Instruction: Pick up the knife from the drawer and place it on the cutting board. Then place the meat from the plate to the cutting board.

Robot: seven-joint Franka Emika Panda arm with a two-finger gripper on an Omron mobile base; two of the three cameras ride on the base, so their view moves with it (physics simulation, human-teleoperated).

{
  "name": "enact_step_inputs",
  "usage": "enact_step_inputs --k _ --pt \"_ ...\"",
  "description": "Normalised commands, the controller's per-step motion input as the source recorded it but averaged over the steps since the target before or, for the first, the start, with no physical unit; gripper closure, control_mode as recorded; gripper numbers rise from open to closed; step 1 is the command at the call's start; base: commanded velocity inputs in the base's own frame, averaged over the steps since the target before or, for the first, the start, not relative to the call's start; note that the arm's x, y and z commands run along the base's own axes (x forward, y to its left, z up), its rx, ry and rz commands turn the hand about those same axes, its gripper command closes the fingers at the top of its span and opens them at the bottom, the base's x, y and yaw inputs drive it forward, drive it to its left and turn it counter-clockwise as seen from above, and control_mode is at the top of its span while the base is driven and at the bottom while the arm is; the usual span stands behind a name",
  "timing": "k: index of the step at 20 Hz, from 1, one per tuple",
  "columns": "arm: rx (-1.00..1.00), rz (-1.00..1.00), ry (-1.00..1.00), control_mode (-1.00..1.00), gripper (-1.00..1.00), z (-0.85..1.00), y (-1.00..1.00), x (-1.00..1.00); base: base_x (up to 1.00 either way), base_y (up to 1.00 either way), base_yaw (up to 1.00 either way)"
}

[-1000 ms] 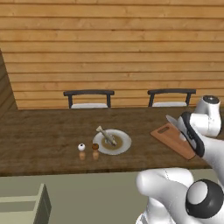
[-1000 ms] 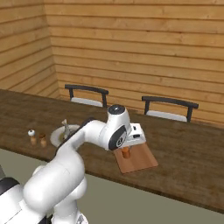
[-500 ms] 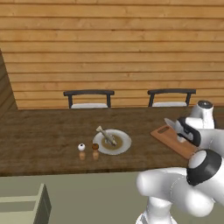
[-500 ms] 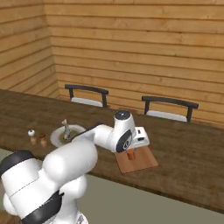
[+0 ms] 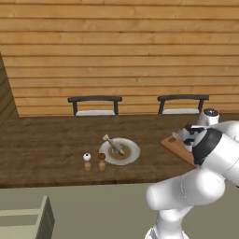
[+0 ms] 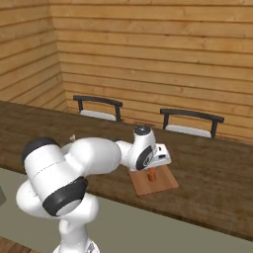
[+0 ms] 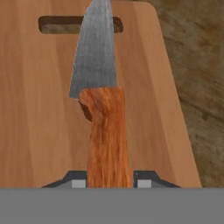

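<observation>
Knife (image 7: 103, 109): orange-red handle, grey blade, lying along the cutting board (image 7: 39, 109); handle sits between the tool's (image 7: 109, 183) 2 fingertips (image 7: 78, 183), whether pinched or freed I cannot tell. Meat (image 5: 113, 144): on plate (image 5: 132, 155), table (image 5: 46, 149). No writing legible on any item.

Shakers (image 5: 94, 157) crowd the plate (image 5: 133, 151); board (image 7: 35, 109) obstructed.

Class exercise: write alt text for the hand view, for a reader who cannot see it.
A knife with an orange-red handle and grey blade lies over a reddish-brown cutting board, its handle between the end effector fingertips. The blade tip reaches the board's handle slot, and the dark wooden table shows at the right.
</observation>
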Motion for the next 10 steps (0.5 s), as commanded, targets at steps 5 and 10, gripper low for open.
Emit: enact_step_inputs --k 5,10 --pt "0.00 0.00 0.00 -1.00 -1.00 0.02 -0.18 0.03 0.00 0.00 0.00" --pt "0.00 0.03 -0.02 -1.00 -1.00 0.58 -0.05 -0.33 0.00 0.00 0.00"
